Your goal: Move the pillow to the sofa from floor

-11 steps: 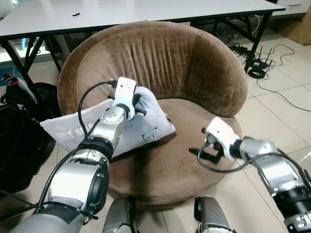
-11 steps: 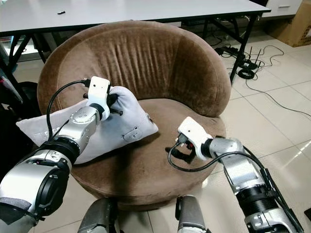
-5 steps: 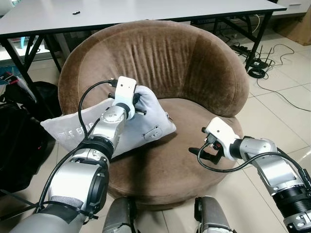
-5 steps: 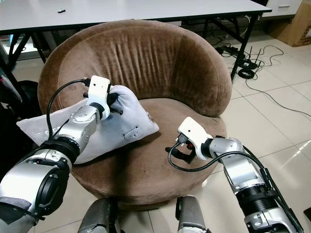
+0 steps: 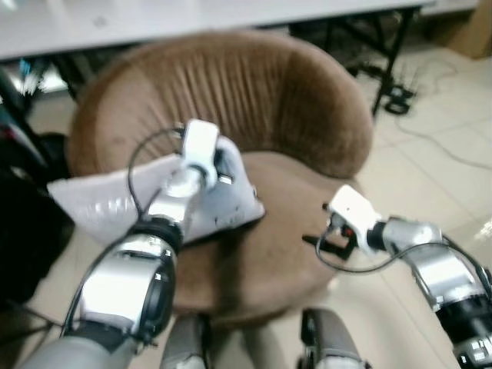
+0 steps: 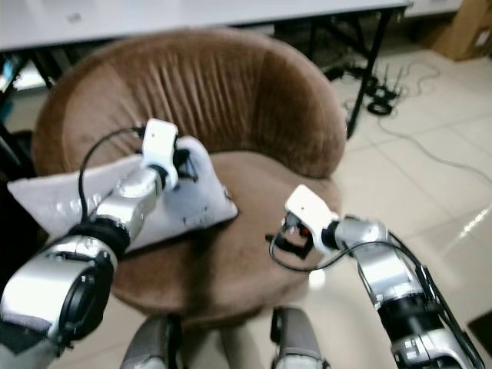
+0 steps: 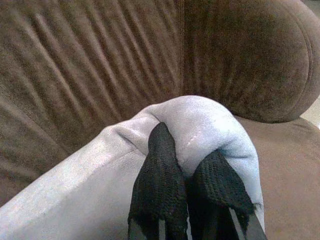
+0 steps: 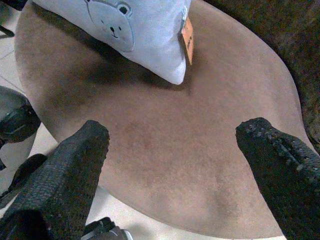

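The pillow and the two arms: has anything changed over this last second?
Little beyond the camera, which shifted and blurred. The left gripper stays pinched on a fold of the pillow, which still lies half on the sofa, overhanging its edge. The right gripper still hovers open over the seat, touching nothing.

Both head views blur for us. Our left hand [image 7: 187, 200] hides the pillow [image 7: 100, 190] fold it pinches. The picture's edge cuts off the desk [image 5: 154, 19], and the floor cables [image 6: 384, 100] smear together.
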You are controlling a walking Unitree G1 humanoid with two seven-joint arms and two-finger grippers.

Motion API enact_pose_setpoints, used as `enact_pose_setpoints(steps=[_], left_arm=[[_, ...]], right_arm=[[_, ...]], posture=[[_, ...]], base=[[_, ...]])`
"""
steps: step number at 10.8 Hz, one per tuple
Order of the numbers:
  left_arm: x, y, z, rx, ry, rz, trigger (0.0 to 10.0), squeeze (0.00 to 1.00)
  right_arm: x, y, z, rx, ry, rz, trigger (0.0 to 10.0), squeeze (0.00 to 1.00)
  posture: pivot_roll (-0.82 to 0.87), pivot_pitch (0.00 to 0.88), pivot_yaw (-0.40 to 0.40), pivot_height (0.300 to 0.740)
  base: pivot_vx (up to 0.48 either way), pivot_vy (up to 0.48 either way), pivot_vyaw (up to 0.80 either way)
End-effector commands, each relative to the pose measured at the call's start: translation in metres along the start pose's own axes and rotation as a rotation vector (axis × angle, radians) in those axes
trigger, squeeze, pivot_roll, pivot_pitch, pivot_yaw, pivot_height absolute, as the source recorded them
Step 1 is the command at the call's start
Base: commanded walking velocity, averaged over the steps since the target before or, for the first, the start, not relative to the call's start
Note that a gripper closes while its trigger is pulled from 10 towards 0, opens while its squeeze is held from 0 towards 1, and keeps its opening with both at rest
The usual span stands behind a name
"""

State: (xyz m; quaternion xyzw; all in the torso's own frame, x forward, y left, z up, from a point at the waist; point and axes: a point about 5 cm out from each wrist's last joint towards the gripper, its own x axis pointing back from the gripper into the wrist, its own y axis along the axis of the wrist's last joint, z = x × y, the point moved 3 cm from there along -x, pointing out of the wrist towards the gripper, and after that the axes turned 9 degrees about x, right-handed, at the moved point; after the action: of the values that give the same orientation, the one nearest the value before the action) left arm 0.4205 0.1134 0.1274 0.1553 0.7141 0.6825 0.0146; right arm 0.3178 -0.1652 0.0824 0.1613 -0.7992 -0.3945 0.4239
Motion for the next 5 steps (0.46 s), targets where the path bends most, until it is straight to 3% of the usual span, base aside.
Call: enact_pose_setpoints(steps=[1,2,5], left_arm=[[0.0001,0.0087,0.0089,-0.017,0.02,-0.015,10.0,0.0],[0.0002,0.0084,0.0086,-0.003,0.021,-0.02,10.0,0.0],[0.0006,0.0082,0.0103,0.014,0.032,-0.023,10.0,0.0]], right_arm=[[-0.0031,0.0046,0.003,0.009,0.021,-0.019,10.0,0.0],[-0.0038,0.0046,0.0033,0.01,0.021,-0.018,10.0,0.0],[-0.0039,0.0045,0.0039,0.016,0.028,-0.016,10.0,0.0]], posture=[[-0.22,0.0,0.056,0.615],[-0.22,0.0,0.056,0.615],[-0.22,0.0,0.053,0.615]], base=[[0.33,-0.345,0.0],[0.337,-0.337,0.0],[0.0,0.0,0.0]])
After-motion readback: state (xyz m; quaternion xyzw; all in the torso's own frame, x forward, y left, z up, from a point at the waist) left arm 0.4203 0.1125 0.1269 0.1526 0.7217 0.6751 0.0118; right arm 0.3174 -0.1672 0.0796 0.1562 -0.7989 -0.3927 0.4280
